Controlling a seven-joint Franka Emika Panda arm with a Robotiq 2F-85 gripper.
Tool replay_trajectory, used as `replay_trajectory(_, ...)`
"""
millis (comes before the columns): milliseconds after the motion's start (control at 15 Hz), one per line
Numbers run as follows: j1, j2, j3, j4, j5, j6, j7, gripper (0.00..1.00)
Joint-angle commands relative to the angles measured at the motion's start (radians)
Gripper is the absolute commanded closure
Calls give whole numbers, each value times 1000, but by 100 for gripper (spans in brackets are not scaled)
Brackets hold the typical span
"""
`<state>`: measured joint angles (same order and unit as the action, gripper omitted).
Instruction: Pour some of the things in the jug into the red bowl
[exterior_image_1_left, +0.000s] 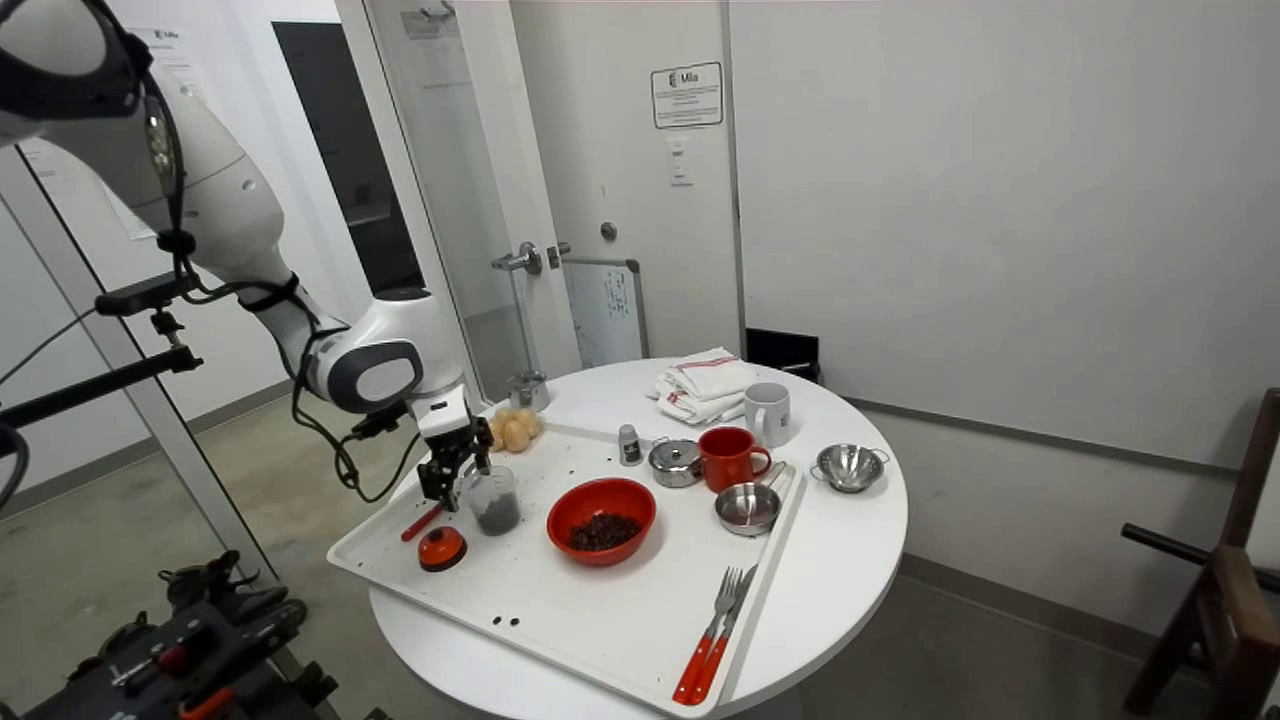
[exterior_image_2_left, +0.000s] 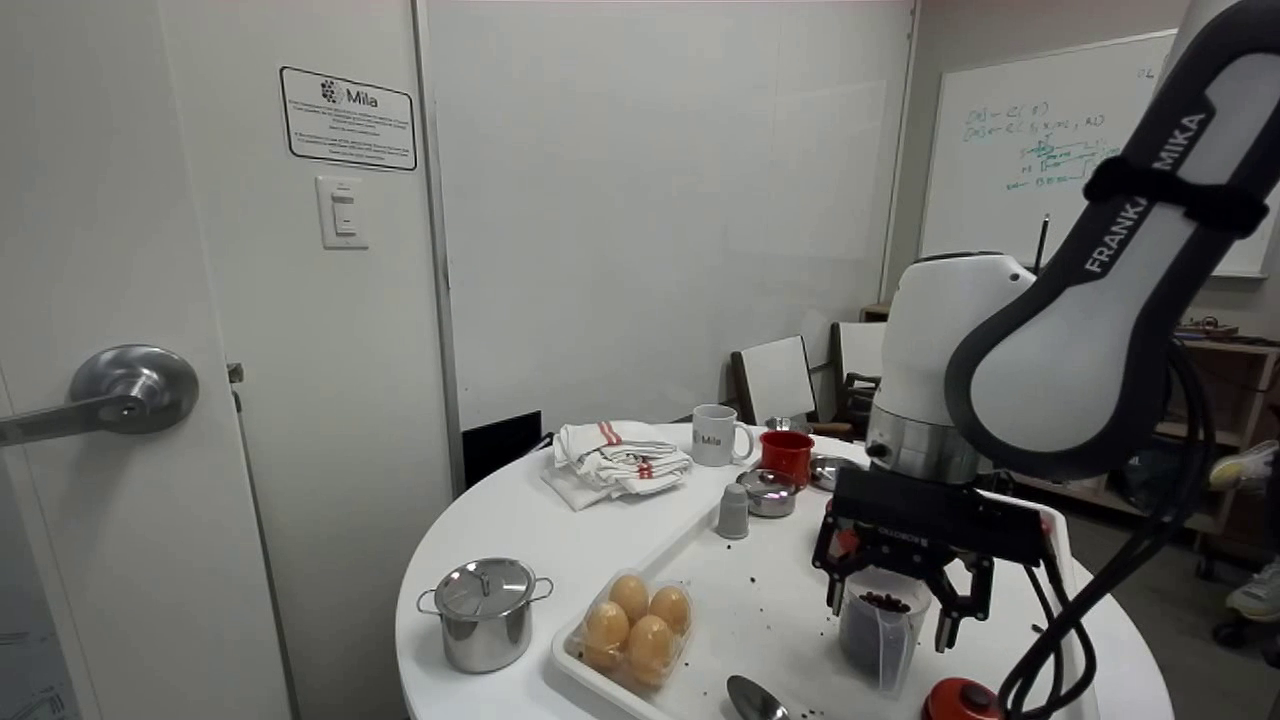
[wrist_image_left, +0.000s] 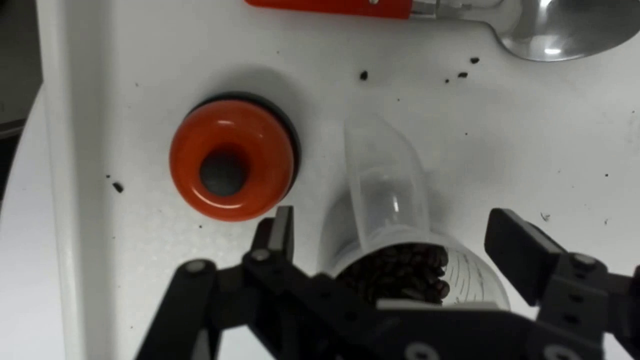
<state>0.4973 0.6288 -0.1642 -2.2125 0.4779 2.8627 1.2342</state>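
The jug (exterior_image_1_left: 497, 508) is a small see-through plastic vessel partly filled with dark beans. It stands upright on the white tray, and also shows in an exterior view (exterior_image_2_left: 872, 640). In the wrist view the jug's handle (wrist_image_left: 387, 192) points up the picture, and the gripper body hides part of its mouth. My gripper (wrist_image_left: 394, 230) is open, with its fingers on either side of the jug and gaps visible. The gripper is low at the jug in both exterior views (exterior_image_1_left: 463, 482) (exterior_image_2_left: 890, 617). The red bowl (exterior_image_1_left: 600, 556) holds dark beans at the middle of the tray.
An orange-red bell-like object (wrist_image_left: 232, 162) stands close to the jug and the left finger. A red-handled spoon (wrist_image_left: 565, 30) and eggs (exterior_image_2_left: 640, 632) lie nearby. A shaker (exterior_image_1_left: 629, 446), steel pot (exterior_image_1_left: 677, 463), red mug (exterior_image_1_left: 728, 460), steel cup (exterior_image_1_left: 748, 510) and cutlery (exterior_image_1_left: 712, 640) stand farther off.
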Motion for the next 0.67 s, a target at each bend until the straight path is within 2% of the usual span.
replay_trajectory(0,-52,-1,51,10,-85,-7,62,33)
replay_trajectory(267,-69,-5,70,5,-128,-10,86,64)
replay_trajectory(333,-71,-9,72,2,-136,-12,87,21)
replay_trajectory(400,-75,-11,75,1,-142,-13,89,28)
replay_trajectory(467,-78,-14,78,-2,-146,-15,90,28)
replay_trajectory(600,-84,-24,84,-12,-152,-17,86,16)
